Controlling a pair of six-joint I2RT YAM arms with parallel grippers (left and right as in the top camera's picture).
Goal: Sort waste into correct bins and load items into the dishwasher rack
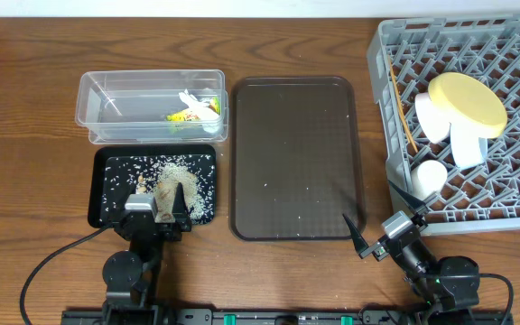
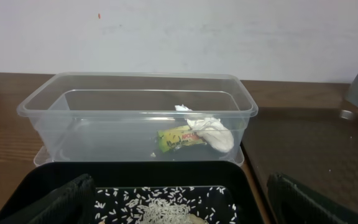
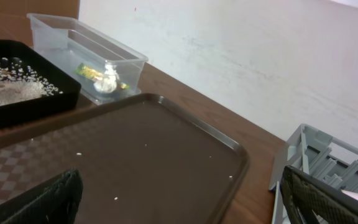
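The clear tub (image 1: 152, 76) holds the green-and-orange wrapper (image 1: 183, 115) and crumpled white paper (image 1: 201, 104); both also show in the left wrist view, wrapper (image 2: 179, 138) and paper (image 2: 213, 132). The black tray (image 1: 106, 203) holds rice with brownish scraps (image 1: 174, 176). The grey rack (image 1: 513, 45) holds the yellow plate (image 1: 466, 104), a white bowl (image 1: 430, 117), a pale bowl (image 1: 468, 146), the white cup (image 1: 427, 176) and chopsticks (image 1: 402, 113). My left gripper (image 1: 156, 212) is open and empty over the black tray's near edge (image 2: 179, 205). My right gripper (image 1: 382, 221) is open and empty between the brown tray and the rack (image 3: 185, 199).
The large dark brown serving tray (image 1: 296, 117) lies in the middle with a few stray rice grains on it. The rack's near left corner (image 3: 303, 162) is close to my right gripper's right finger. The wall is behind the tub.
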